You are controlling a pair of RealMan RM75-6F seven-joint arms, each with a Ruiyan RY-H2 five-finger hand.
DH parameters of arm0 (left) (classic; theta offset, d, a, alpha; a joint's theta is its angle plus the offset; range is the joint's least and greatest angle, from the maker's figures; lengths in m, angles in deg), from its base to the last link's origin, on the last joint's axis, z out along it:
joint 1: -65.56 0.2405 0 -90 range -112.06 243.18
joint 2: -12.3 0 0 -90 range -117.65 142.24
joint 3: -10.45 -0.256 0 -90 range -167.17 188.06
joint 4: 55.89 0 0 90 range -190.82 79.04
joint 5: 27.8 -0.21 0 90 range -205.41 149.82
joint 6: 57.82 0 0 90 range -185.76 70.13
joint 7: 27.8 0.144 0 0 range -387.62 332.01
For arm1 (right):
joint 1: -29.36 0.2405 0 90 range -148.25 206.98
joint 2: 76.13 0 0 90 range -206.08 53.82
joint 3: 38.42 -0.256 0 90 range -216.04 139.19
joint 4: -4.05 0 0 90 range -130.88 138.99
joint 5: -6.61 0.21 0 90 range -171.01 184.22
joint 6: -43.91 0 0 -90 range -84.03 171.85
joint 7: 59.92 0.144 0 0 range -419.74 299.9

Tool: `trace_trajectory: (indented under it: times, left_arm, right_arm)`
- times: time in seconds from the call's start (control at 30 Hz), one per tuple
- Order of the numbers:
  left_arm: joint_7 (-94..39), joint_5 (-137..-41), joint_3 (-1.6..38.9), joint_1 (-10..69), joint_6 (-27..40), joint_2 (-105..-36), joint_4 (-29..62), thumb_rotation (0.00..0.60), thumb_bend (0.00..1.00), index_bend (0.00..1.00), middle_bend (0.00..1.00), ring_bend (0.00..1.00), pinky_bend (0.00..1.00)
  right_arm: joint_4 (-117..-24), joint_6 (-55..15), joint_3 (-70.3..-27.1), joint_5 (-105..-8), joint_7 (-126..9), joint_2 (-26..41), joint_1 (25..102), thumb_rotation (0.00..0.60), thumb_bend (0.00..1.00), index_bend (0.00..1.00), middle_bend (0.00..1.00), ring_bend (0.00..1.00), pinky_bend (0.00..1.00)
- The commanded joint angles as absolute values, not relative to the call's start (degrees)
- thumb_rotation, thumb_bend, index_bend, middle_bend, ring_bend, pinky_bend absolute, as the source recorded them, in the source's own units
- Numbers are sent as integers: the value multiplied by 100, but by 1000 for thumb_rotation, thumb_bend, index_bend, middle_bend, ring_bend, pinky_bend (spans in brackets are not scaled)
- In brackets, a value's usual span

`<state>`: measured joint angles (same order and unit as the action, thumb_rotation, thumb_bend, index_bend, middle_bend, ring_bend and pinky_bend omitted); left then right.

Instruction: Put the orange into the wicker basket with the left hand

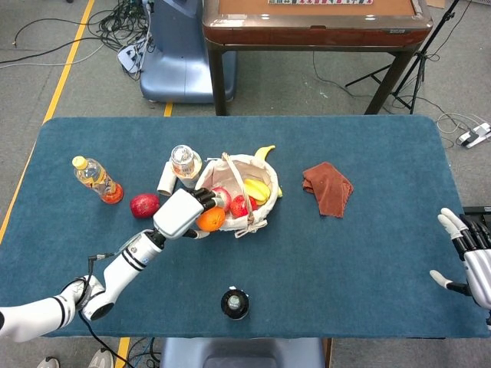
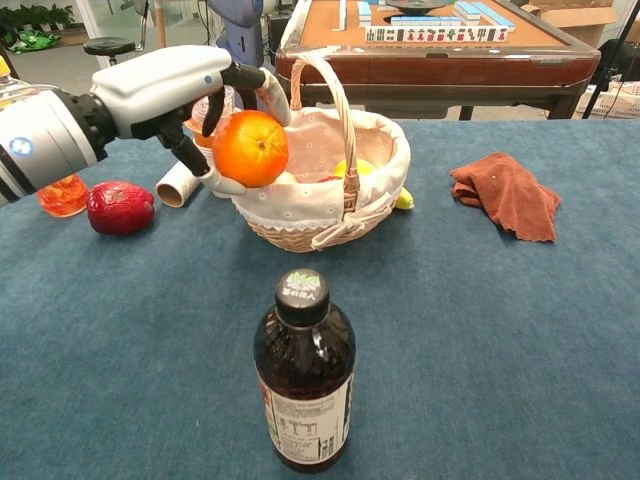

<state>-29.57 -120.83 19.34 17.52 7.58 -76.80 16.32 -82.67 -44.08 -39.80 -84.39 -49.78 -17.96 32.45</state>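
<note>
Left hand (image 2: 195, 85) grips orange (image 2: 250, 148) at the near-left rim of the basket (image 2: 330, 215). Right hand (image 1: 469, 257) at table's right edge, fingers spread, holding nothing.

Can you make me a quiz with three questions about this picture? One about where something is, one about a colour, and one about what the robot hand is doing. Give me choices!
1. Where is the orange?
A. At the near rim of the wicker basket
B. On the cloth
C. Beside the dark bottle

2. What colour is the cloth?
A. Blue
B. Reddish brown
C. Yellow

3. What is the left hand doing?
A. Lying flat on the table
B. Holding the orange
C. Holding a bottle

Answers:
1 A, the orange hangs at the basket's near rim.
2 B, the crumpled cloth looks reddish brown on the blue table.
3 B, its fingers wrap the orange.
</note>
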Motion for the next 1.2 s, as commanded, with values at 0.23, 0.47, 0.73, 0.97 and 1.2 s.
trace_trajectory:
  times: [0.23,0.47,0.73,0.97,1.2]
  left_arm:
    - [-2611,-11839,2076,1692,829,-7986,1364,600,96,217,81,114,407]
    - [-2555,-11737,2175,1813,1183,-8047,1301,600,96,167,23,46,335]
    - [-1812,-11200,1983,2374,1132,-7230,2387,600,96,166,23,51,335]
    - [-1064,-10610,1823,3143,1589,-6414,3627,600,96,155,23,51,335]
    - [-750,-10267,1607,3893,2224,-6003,4080,600,96,152,23,53,330]
  right_arm:
    - [-8234,-4482,-3971,-8419,-4929,-1807,3173,600,19,58,95,28,115]
    - [-8202,-4465,-3977,-8439,-4886,-1793,3187,600,19,58,95,28,115]
    - [-8170,-4445,-3990,-8442,-4848,-1820,3205,600,19,58,95,28,115]
    - [-8141,-4396,-4017,-8426,-4815,-1804,3245,600,19,58,95,28,115]
    - [-8140,-4282,-4052,-8414,-4815,-1770,3338,600,19,78,96,38,119]
